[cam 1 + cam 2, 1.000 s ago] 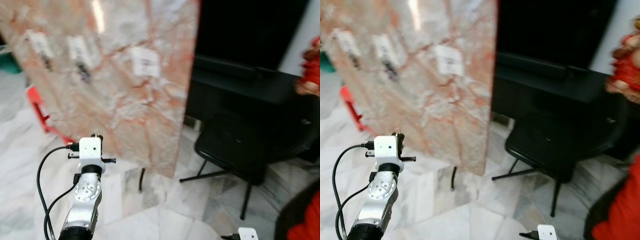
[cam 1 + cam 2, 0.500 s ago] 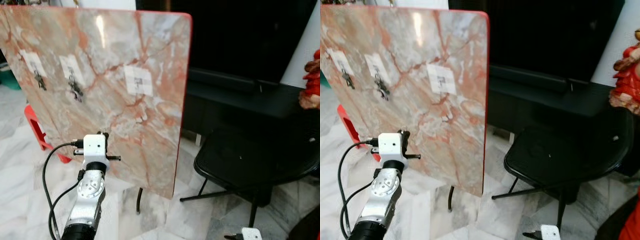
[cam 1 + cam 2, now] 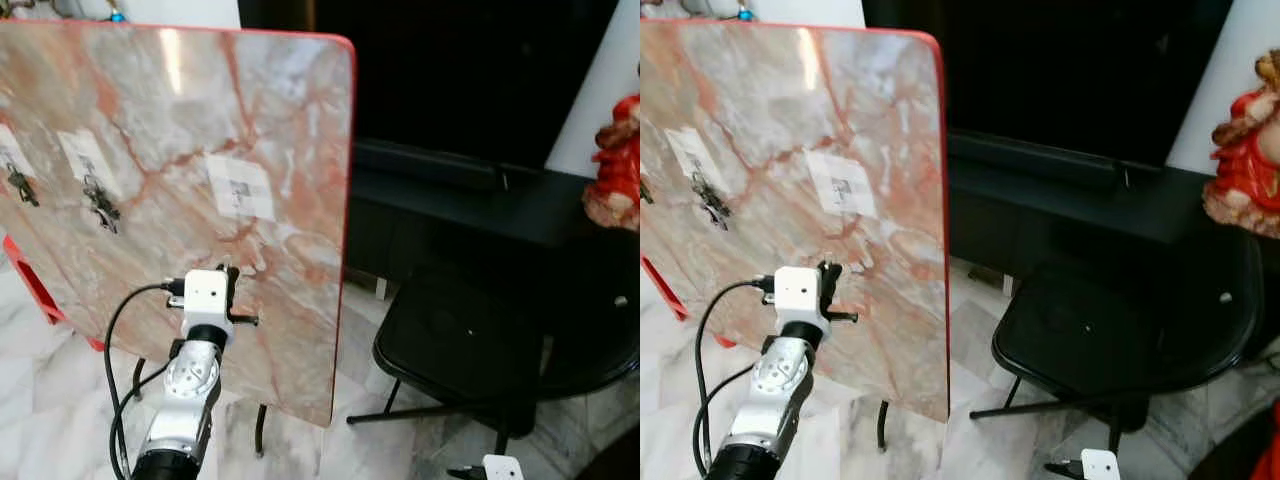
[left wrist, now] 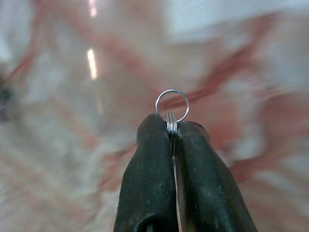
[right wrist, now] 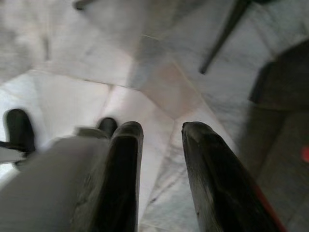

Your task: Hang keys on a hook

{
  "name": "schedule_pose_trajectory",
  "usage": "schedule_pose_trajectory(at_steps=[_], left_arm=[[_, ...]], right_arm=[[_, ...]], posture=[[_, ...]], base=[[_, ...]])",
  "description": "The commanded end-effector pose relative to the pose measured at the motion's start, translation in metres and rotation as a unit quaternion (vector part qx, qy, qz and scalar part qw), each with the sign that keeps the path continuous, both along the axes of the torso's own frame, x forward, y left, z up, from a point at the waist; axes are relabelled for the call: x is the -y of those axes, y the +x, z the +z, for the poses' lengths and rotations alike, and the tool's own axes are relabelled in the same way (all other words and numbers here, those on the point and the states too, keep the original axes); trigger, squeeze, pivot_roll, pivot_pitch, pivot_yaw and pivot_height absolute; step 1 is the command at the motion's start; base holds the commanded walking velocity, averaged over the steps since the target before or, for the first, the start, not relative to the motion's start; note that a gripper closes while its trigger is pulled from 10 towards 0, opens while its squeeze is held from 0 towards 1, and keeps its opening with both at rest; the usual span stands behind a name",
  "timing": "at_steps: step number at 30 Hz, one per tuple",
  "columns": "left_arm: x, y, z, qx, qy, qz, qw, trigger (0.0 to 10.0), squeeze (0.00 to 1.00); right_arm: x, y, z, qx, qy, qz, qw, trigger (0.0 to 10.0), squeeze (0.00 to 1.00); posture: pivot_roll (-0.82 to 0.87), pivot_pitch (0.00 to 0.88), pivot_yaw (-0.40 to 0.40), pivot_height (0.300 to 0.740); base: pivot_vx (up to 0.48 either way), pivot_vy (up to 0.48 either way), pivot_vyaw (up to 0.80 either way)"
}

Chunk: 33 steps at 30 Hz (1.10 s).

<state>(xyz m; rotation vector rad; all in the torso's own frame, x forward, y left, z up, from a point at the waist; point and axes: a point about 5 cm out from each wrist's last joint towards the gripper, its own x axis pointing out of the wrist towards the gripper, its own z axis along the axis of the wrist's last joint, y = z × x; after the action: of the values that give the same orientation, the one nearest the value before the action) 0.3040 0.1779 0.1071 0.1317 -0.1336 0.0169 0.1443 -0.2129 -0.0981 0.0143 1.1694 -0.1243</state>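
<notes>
Before the marble board point(image 3: 200, 150), my left gripper point(image 4: 172, 126) is pinching a key ring point(image 4: 172, 105), jaws pressed together, loop poking toward white hook labels point(image 3: 240, 187), print unreadable. My right gripper point(image 5: 161, 130) is hanging, jaws spread.

A silver, rounded left arm point(image 3: 185, 400) is seen, studded with small screws and topped by a white box-shaped camera block point(image 3: 207, 293). Black cables point(image 3: 125, 350) are looped from the block down along the arm. Long, matte black fingers point(image 5: 120, 183) are shown on the right claw point(image 5: 161, 133).
</notes>
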Motion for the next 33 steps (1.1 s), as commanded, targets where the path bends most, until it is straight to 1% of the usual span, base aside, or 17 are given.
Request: schedule_pose_trajectory(at_steps=[1,3,5,6,8,11,15,17,20,21,23,28,33], left_arm=[[0.001,0.0,0.006,0.013,-0.001,-0.006,1.0,10.0,0.0],[0.003,-0.001,0.008,0.016,-0.002,-0.017,1.0,10.0,0.0],[0.007,-0.002,0.007,0.015,-0.007,-0.038,0.999,10.0,0.0],[0.007,-0.002,0.007,0.015,-0.007,-0.038,0.999,10.0,0.0],[0.013,-0.005,0.011,0.028,-0.01,-0.064,0.997,10.0,0.0],[0.015,-0.007,0.014,0.036,-0.009,-0.074,0.997,10.0,0.0],[0.017,-0.008,0.021,0.048,0.012,-0.084,0.995,10.0,0.0],[0.017,-0.009,0.023,0.05,0.014,-0.087,0.995,10.0,0.0],[0.02,-0.013,0.034,0.071,0.018,-0.097,0.993,10.0,0.0],[0.02,-0.013,0.034,0.071,0.018,-0.097,0.993,10.0,0.0],[0.02,-0.016,0.04,0.082,0.018,-0.102,0.991,10.0,0.0],[0.019,-0.019,0.046,0.086,0.021,-0.102,0.991,10.0,0.0],[0.014,-0.014,0.051,0.083,0.005,-0.078,0.993,10.0,0.0]], right_arm=[[-0.001,0.004,0.001,0.009,0.003,-0.003,1.0,10.0,0.0],[0.0,0.004,0.001,0.005,0.0,0.002,1.0,10.0,0.0],[0.0,0.004,0.001,0.0,-0.005,0.013,1.0,10.0,0.0],[0.0,0.004,0.001,0.0,-0.005,0.013,1.0,10.0,0.0],[0.0,0.005,0.002,0.003,-0.003,0.009,1.0,10.0,0.0],[0.0,0.005,0.002,0.003,-0.003,0.008,1.0,10.0,0.0],[0.0,0.005,0.002,0.004,-0.003,0.008,1.0,10.0,0.0],[0.0,0.005,0.002,0.004,-0.003,0.008,1.0,10.0,0.0],[0.0,0.005,0.002,0.004,-0.004,0.009,1.0,10.0,0.0],[0.0,0.005,0.002,0.004,-0.004,0.009,1.0,10.0,0.0],[0.0,0.005,0.002,0.003,-0.004,0.011,1.0,10.0,0.0],[0.0,0.006,0.002,0.003,-0.005,0.014,1.0,10.0,0.0],[0.0,0.007,0.002,0.004,-0.005,0.017,1.0,10.0,0.0]], posture=[[0.0,0.0,-0.018,0.723],[0.01,0.0,-0.018,0.723],[0.01,0.0,-0.02,0.723],[0.01,0.0,-0.02,0.723],[0.01,0.0,-0.019,0.723],[0.01,0.0,-0.019,0.723],[0.01,0.0,-0.019,0.723],[0.01,0.0,-0.017,0.723],[0.01,0.0,-0.018,0.723],[0.01,0.0,-0.018,0.723],[0.01,0.0,-0.019,0.723],[0.01,0.0,-0.02,0.723],[0.02,0.0,-0.022,0.723]], base=[[0.319,0.0,0.0],[0.296,0.0,0.0],[0.135,0.0,0.0],[0.0,0.0,0.0],[0.0,0.0,0.0],[0.0,0.0,0.0],[0.0,0.0,0.0],[0.0,0.0,0.0],[0.0,0.0,0.0],[0.0,0.0,0.0],[0.0,0.0,0.0],[0.0,0.0,0.0],[0.0,0.0,0.0]])
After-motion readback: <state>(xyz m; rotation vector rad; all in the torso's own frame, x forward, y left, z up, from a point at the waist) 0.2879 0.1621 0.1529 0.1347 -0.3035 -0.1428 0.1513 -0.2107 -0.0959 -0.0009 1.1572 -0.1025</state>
